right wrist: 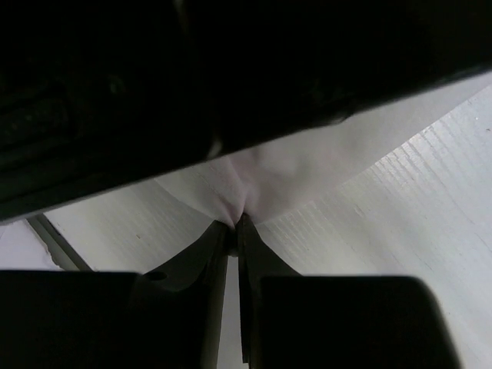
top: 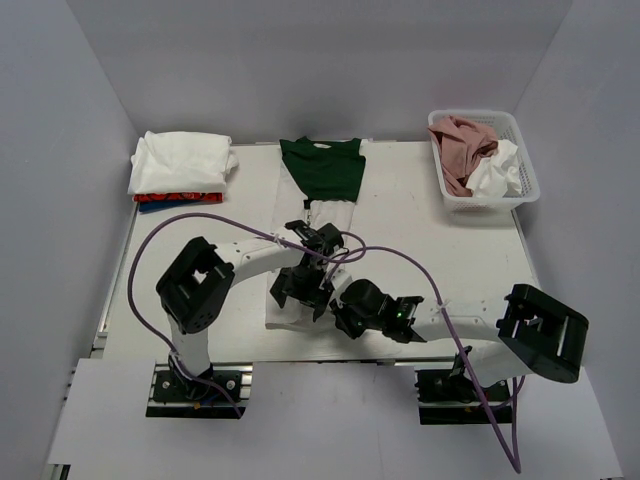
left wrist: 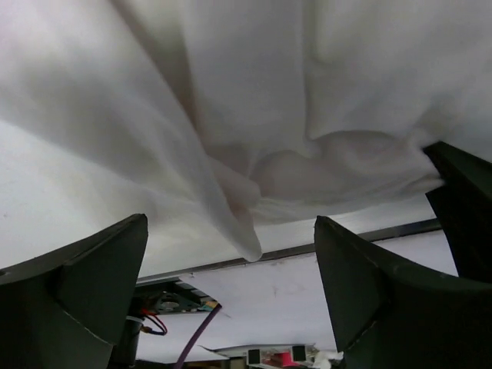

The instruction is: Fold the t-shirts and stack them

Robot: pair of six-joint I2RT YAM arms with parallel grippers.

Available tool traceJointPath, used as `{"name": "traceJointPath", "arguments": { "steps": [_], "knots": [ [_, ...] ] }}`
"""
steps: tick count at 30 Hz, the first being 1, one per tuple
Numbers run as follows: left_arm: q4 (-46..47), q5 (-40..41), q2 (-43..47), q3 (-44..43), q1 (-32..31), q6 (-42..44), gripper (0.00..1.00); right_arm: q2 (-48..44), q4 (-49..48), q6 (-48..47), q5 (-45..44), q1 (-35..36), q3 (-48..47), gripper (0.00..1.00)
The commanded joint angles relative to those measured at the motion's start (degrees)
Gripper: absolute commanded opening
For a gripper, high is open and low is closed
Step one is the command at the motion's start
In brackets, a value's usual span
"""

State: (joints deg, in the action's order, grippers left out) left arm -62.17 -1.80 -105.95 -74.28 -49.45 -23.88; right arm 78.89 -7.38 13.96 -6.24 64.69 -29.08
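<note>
Right gripper (right wrist: 234,224) is pinching a fold of the white cotton t-shirt (left wrist: 323,84), frame lower centre; left gripper (left wrist: 231,223) is gaping empty, cloth sagging just ahead between its jaws.

The left gripper (top: 303,290) and right gripper (top: 338,300) meet over a white t-shirt (top: 283,318).

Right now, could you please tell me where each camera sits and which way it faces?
Top external: above and behind the arms, looking down at the table; both arms and bases show.
Left wrist: on the left arm, facing the white t-shirt close up; its jaws stand wide open.
Right wrist: on the right arm, low over the table; its jaws are shut on that t-shirt.
Shared: both wrists see that t-shirt.
</note>
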Motion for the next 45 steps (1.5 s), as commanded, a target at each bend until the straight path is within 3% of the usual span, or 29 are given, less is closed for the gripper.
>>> {"name": "traceJointPath", "arguments": {
  "steps": [1,5,8,9,10,16,21,26,29,30,36,37,38,39,41,42,45],
  "knots": [
    [1.4,-2.1,1.8,0.8,-0.4,-0.2,1.00,-0.1,4.1,-0.1,-1.3,0.3,2.4,0.15],
    [2.0,0.3,9.4,1.6,0.1,-3.6,1.00,-2.3,4.4,-0.3,-1.0,0.3,2.5,0.30],
    [2.0,4.8,15.8,4.5,0.7,-8.6,1.00,-6.0,6.4,-0.9,-0.3,0.3,1.8,0.47],
    [2.6,7.7,20.1,5.6,1.2,-10.0,1.00,-6.8,6.8,-0.7,0.2,0.4,1.3,0.81],
    [3.4,8.4,22.3,8.6,1.2,-13.0,1.00,-9.0,9.2,-0.5,0.5,0.4,0.9,0.90],
    [3.5,12.7,28.9,21.0,6.3,-23.9,1.00,-12.8,17.3,5.6,-1.9,0.3,-4.3,0.90],
    [16.2,5.2,32.7,33.4,9.4,-24.5,1.00,-11.4,25.7,16.0,-3.5,-1.0,-9.5,0.90],
    [24.7,1.4,32.8,37.2,10.5,-22.6,0.98,-6.7,26.8,21.2,-0.9,-2.1,-11.9,0.90],
    [27.4,-0.7,30.7,38.7,10.5,-21.4,0.81,-3.5,27.3,22.0,0.8,-2.8,-13.6,0.90],
    [28.2,-0.7,30.7,39.3,10.5,-20.8,0.69,-1.1,27.5,22.0,1.1,-2.9,-13.9,0.90],
    [32.6,-4.2,30.4,42.0,11.0,-19.1,0.39,5.6,28.6,20.4,4.9,-3.5,-17.8,0.90],
    [33.2,-4.2,30.5,42.0,11.0,-19.1,0.25,6.3,28.6,20.2,5.1,-3.6,-18.0,0.90],
    [33.2,-4.2,31.0,42.6,11.0,-19.1,0.16,7.0,28.9,20.1,5.3,-3.8,-18.6,0.90],
    [33.2,-3.7,31.7,42.6,11.0,-19.1,0.00,7.8,28.6,19.8,5.5,-3.8,-18.7,0.85],
    [33.2,-2.8,32.5,42.6,11.0,-18.6,0.00,8.7,28.6,19.2,5.5,-4.0,-18.8,0.73],
    [32.3,-2.2,32.5,42.6,11.0,-18.6,0.00,9.0,28.6,19.2,5.3,-4.3,-19.3,0.59],
    [32.3,-2.2,35.2,42.6,11.0,-18.6,0.00,10.3,27.7,18.0,5.6,-4.3,-19.6,0.36]
  ]
}}
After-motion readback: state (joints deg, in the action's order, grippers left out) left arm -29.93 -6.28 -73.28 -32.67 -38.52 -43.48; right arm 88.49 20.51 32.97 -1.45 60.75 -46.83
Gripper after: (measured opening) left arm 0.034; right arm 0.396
